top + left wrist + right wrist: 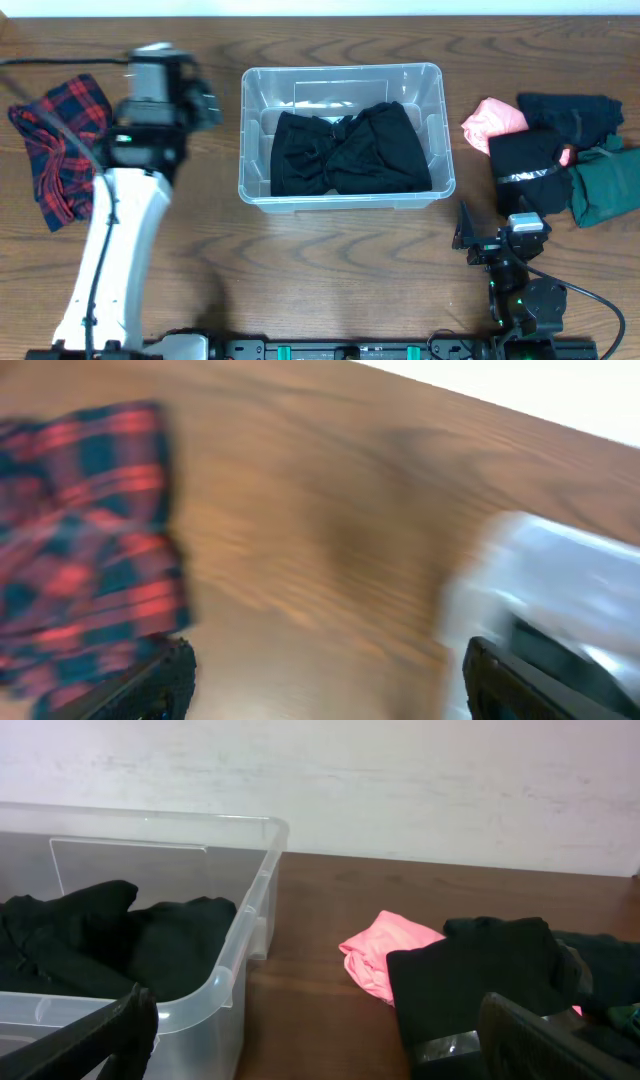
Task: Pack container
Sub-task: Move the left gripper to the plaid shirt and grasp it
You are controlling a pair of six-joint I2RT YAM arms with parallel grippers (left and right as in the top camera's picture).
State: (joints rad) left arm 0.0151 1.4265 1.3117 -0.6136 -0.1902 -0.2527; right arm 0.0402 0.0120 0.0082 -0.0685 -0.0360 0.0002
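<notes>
The container [246, 140] sits at the far middle of the tabletop [330, 270], with one black garment [345, 150] already spread across its floor. From where I stand, the job looks partly done: one piece is in and several wait outside.

The left arm [130, 200] hangs between the container and a red plaid cloth [60, 140] lying off to its left. Its wrist view is smeared, but the left fingers [165, 680] are apart with nothing between them. I judge the plaid cloth to be its next pick. To do it well, the fingers should come down on a bunched fold near the cloth's middle, pinch deep, then lift high enough for the hanging cloth to clear the rolled rim before letting go over the black garment.

The right fingers [110, 1035] are also spread and empty, low on the near right. Beyond them lies a heap: a pink cloth [492, 120], black clothes [530, 165] and a green garment [605, 185], touching and overlapping. Gripping one may drag its neighbours. The container's right wall stands between that heap and the drop spot, so anything carried from there must be lifted clear of the rim.
</notes>
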